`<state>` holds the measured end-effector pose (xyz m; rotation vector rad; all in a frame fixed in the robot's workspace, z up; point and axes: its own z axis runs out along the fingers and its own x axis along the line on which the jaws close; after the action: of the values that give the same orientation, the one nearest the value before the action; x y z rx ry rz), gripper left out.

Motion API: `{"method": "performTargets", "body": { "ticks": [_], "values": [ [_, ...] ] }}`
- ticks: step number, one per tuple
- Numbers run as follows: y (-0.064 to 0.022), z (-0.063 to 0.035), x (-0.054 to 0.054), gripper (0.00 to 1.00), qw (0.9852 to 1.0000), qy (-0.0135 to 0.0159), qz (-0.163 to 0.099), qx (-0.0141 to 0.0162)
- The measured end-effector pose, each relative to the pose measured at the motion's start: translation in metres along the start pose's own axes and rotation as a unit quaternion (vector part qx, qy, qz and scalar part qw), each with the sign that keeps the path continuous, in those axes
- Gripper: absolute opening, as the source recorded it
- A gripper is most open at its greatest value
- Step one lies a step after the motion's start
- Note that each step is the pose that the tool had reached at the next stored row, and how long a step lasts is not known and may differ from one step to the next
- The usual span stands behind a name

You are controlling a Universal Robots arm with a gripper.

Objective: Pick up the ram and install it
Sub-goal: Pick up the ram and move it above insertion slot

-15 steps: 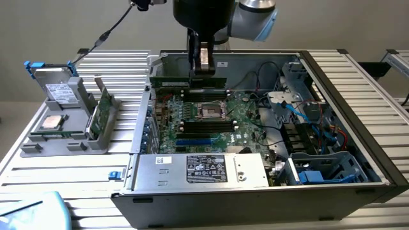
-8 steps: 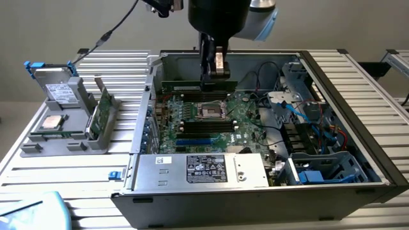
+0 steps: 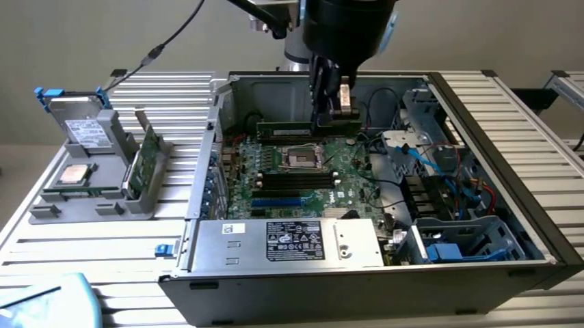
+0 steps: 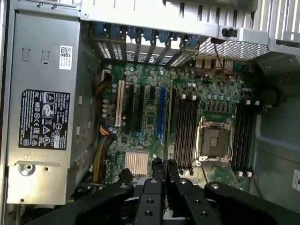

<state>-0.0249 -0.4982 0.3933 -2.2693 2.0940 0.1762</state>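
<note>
Counter (image 3: 82, 246): slatted metal, and it carries everything here.
Far left, exterior view: grey rack (image 3: 55, 205) holding a hard drive (image 3: 87, 130), a silver processor chip (image 3: 75, 175) and a green card (image 3: 144, 164) stood on edge.
Centre: open computer case (image 3: 365, 287). The power supply (image 3: 292, 240) sits along its near side, with the motherboard (image 3: 347, 184) behind it.
Board detail: bare processor socket (image 3: 301, 157), with dark memory slots (image 3: 297, 181) just in front of it.
My tool (image 3: 333, 121): reaches down into the case, fingers pressed together on the ram (image 3: 290, 128).
The ram: level, lengthwise across the case, behind the socket. It is held clear above the board.
Wrist view: my tool (image 4: 164, 168) is narrow over the motherboard (image 4: 150, 112).
Right: blue cables (image 3: 447, 160) beside the board.
</note>
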Motion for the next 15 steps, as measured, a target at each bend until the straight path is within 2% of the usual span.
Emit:
{"method": "performTargets", "body": {
  "ticks": [4, 6, 15],
  "values": [
    [-0.0189, 0.0069, -0.003, 0.14, 1.0000, 0.0001, 0.000, 0.0000],
    [-0.0251, 0.0106, -0.005, 0.14, 1.0000, 0.0001, 0.000, -0.0001],
    [-0.0284, 0.0287, -0.020, 0.14, 1.0000, 0.0003, 0.001, -0.0001]
  ]
}}
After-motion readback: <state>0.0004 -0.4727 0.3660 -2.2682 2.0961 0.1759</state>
